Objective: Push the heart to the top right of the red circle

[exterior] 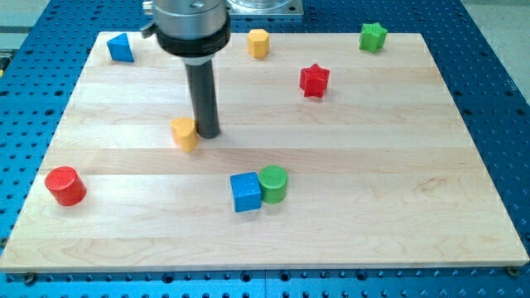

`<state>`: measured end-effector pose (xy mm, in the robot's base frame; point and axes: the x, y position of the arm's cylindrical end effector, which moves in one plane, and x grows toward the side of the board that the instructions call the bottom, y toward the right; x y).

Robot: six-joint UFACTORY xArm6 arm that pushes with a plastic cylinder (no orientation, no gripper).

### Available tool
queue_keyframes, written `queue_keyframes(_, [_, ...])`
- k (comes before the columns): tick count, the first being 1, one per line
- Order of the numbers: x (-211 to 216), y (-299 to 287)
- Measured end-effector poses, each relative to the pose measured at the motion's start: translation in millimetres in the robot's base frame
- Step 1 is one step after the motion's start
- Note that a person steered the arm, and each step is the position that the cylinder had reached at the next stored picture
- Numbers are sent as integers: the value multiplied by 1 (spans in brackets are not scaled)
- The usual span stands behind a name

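1. Blue triangle (121,48) at the board's top-left corner.
2. Yellow hexagon (258,43) near the top edge, around the middle.
3. Green star (373,36) at the top right.
4. Red star (315,80) below and to the left of the green star, well apart from it.
5. Blue cube (245,192) and green cylinder (272,184) touching side by side, lower middle, cube on the view's left.
6. Wooden board (397,182) resting on a blue perforated table (497,99).

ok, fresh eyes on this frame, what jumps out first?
The dark rod dominates upper centre-left, my tip touching the right side of the yellow heart block. Next, the blue cube and green cylinder touching at lower centre. The red cylinder sits alone at the left edge.
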<state>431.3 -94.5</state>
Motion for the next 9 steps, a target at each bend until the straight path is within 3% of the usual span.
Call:
queue_keyframes(2, [3, -88])
queue_keyframes(3, [13, -27])
queue_keyframes(4, [41, -11])
queue_keyframes(6, [51, -83])
queue_keyframes(7, [91, -79])
queue_keyframes(8, [89, -96])
queue_keyframes(9, [50, -103])
